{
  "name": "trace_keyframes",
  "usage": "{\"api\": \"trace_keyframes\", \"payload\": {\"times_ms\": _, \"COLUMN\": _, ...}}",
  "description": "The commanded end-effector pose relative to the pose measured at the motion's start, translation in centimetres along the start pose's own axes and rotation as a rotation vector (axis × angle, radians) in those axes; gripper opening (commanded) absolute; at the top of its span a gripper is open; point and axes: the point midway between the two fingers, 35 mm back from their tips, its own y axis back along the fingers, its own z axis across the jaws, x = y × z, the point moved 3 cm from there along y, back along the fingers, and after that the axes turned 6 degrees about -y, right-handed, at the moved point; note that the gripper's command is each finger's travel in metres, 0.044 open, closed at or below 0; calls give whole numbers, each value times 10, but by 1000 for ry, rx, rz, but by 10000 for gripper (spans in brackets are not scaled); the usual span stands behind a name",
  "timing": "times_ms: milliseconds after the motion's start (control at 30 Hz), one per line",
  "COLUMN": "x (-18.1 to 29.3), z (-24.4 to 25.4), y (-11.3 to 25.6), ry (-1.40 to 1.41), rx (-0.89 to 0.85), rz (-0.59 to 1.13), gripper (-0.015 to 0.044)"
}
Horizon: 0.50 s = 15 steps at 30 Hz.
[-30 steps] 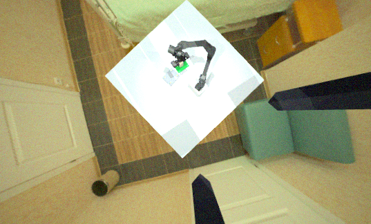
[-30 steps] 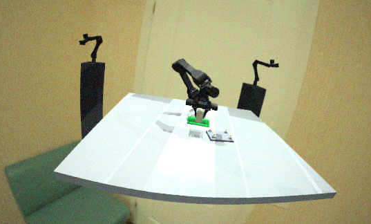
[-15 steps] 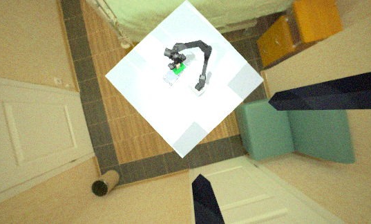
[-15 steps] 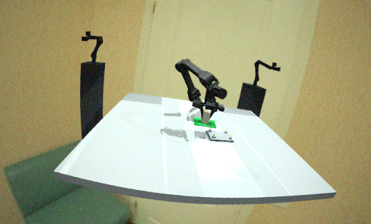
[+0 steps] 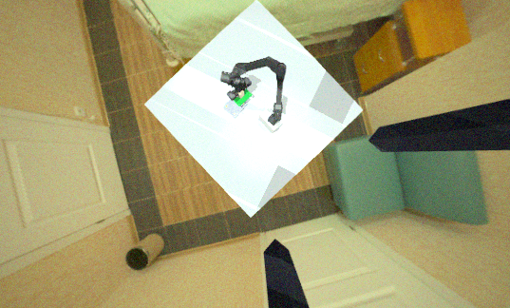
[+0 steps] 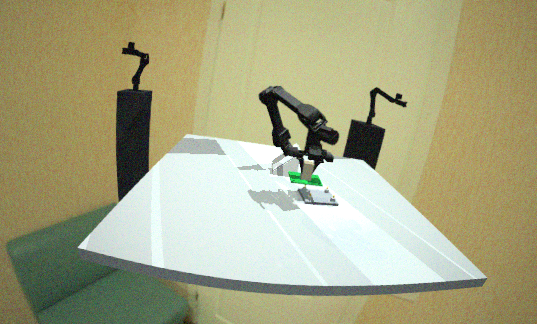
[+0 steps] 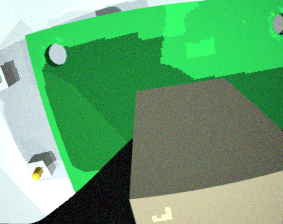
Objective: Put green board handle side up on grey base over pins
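The green board [image 5: 243, 99] [image 6: 296, 178] [image 7: 102, 60] hangs in the air, handle side up, and looks slightly tilted in the exterior view. My gripper [image 5: 240, 94] [image 6: 308, 169] is shut on its beige handle [image 7: 207, 145]. The grey base [image 5: 232, 108] [image 6: 319, 200] [image 7: 22, 117] lies below, with the board partly over it but offset. Two posts with gold pins [image 7: 37, 173] stand uncovered beyond the board's left edge in the wrist view. Two corner holes [image 7: 57, 54] [image 7: 279, 24] show there, with no pin through them. The other holes are hidden.
A white and grey box-like object [image 5: 272, 125] [image 6: 281, 165] stands by the arm's foot on the white table [image 5: 237, 162] [image 6: 220, 240]. Two dark pedestals with small arms [image 6: 134, 140] [image 6: 365, 137] stand beyond the table.
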Motion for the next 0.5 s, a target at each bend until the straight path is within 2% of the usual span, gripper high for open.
{"api": "trace_keyframes", "payload": {"times_ms": 0, "x": 0, "z": 13, "y": 3, "ry": 10, "rx": -9, "rz": -8, "gripper": 0}}
{"api": "trace_keyframes", "payload": {"times_ms": 467, "x": 7, "z": 50, "y": 1, "ry": 69, "rx": -2, "rz": -8, "gripper": 0}}
